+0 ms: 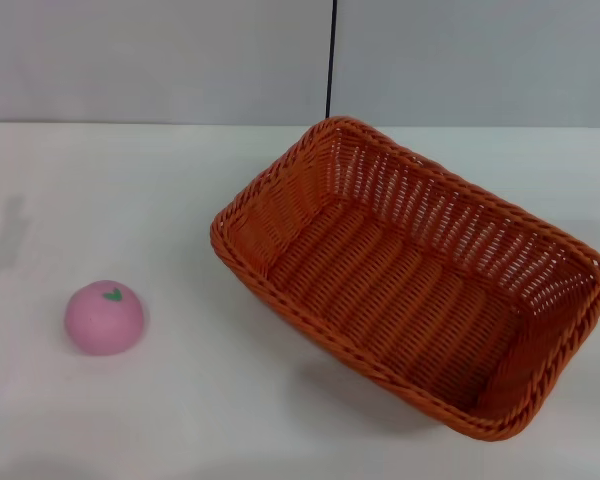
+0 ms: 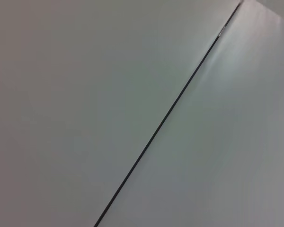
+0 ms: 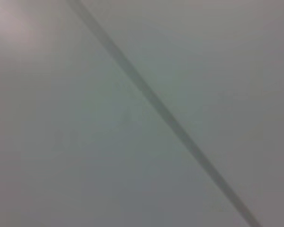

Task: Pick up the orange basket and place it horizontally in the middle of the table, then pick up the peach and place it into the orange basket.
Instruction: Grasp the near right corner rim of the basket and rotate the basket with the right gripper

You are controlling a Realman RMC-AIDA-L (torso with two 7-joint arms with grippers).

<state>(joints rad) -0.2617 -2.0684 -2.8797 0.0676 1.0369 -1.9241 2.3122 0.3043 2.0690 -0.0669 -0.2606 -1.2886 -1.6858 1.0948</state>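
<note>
The orange basket [image 1: 410,275] rests on the white table [image 1: 180,200], right of centre in the head view, turned diagonally with one corner toward the back wall and nothing inside it. The peach [image 1: 105,317] sits alone at the left, a pink ball with a green leaf mark facing up, well apart from the basket. Neither gripper shows in any view. Both wrist views show only a pale wall with one dark seam line.
A grey wall with a vertical dark seam [image 1: 331,60] runs behind the table's far edge. Bare tabletop lies between the peach and the basket and along the front.
</note>
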